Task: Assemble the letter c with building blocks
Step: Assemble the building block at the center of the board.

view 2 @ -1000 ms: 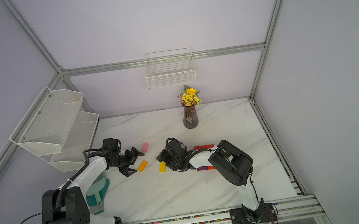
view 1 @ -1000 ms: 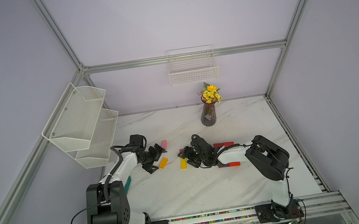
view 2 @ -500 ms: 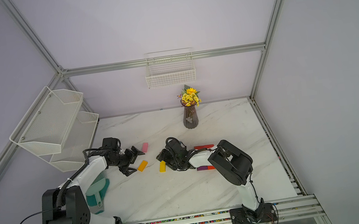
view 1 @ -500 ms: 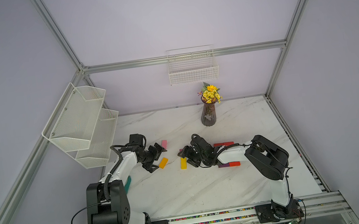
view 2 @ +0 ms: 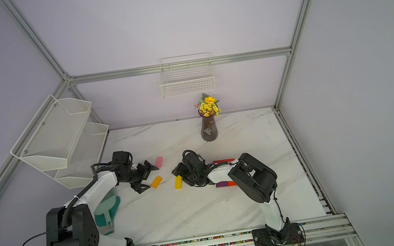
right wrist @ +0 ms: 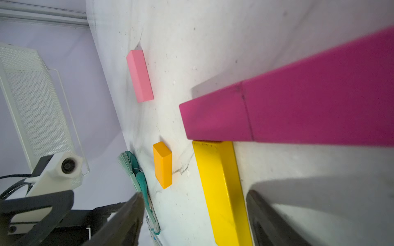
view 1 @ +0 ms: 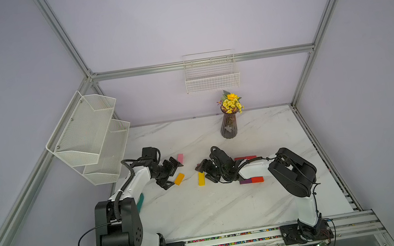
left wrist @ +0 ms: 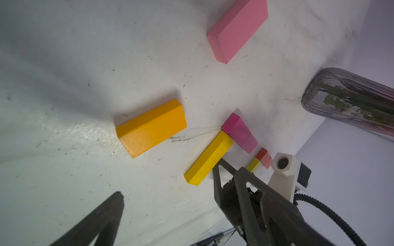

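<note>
- The right gripper [right wrist: 195,196] is released. Its jaws are spread on either side of the yellow block [right wrist: 221,191], which lies flat on the table [view 1: 203,214]. A gap shows on at least one side, so nothing is clamped.
- The yellow block's end butts the side of the magenta block [right wrist: 298,110] at a right angle. I read this as the spine of the C meeting its top arm.
- To do this step well, nudge or squeeze only across the block's narrow width and keep that corner flush and square. Then lift straight up, so a fingertip does not drag the block out of line.
- The left gripper [view 1: 171,173] is spread wide and empty, just beside the orange block [left wrist: 151,127]. The pink block [left wrist: 236,27] lies loose nearer the back wall. Either one probably comes next and is best taken across its narrow width, centred.
- In a top view, a purple block [view 1: 245,181] and a red block [view 1: 257,179] sit end to end, likely the bottom arm. The right arm hides the stretch between them and the yellow block.
- The blocks are flat rectangular bars with crisp edges and solid painted faces, smooth with a slight sheen. The yellow one shows small dark scuffs at its end.
- The table is white, marble-veined and hard, and it is speckled with marks. Blocks likely slide on it readily, so contact should be light.
</note>
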Controlling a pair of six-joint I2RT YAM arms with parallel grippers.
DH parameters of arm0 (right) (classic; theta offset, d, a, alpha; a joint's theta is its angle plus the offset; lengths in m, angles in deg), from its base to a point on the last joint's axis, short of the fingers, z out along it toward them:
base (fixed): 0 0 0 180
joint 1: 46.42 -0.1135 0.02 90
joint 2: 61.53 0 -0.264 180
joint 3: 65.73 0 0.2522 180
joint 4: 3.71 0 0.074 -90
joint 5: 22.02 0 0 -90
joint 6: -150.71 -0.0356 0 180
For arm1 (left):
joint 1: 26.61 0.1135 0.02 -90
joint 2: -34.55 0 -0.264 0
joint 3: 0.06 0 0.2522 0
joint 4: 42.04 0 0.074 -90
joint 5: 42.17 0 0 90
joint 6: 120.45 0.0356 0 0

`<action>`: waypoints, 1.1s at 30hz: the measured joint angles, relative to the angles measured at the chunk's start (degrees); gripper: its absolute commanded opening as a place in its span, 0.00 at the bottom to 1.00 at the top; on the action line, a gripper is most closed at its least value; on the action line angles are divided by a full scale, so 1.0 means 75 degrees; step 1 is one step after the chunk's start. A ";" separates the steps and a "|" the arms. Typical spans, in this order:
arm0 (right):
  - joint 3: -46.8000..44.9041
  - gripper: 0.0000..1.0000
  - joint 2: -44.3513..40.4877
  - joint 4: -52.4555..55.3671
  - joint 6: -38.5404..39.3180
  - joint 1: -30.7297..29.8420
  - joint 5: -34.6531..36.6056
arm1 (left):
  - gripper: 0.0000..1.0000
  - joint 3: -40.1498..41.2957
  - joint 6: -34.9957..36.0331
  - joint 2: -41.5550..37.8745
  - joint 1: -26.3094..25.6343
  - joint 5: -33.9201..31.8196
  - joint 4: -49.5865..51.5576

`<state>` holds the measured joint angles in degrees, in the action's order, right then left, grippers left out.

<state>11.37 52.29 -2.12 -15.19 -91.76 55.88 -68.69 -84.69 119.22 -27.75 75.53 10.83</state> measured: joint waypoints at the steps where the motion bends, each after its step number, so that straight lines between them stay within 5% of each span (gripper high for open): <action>1: 0.0020 0.78 0.0015 -0.0003 0.0000 0.0006 -0.0026 | 1.00 0.0000 -0.0003 0.0000 0.0000 0.0000 0.0000; 24: 0.0166 0.78 0.0157 -0.0067 0.0006 0.0134 -0.0236 | 1.00 -0.0111 -0.0020 0.0111 0.0000 -0.0003 -0.0006; 33: -0.0175 0.78 -0.0265 0.0038 0.0035 0.0286 -0.0318 | 1.00 -0.1542 0.0423 0.1215 0.0000 -0.0204 0.0070</action>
<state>10.05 50.30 -1.83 -14.93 -89.62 53.50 -80.25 -81.52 128.33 -27.75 74.00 11.35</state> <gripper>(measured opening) 0.777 0.999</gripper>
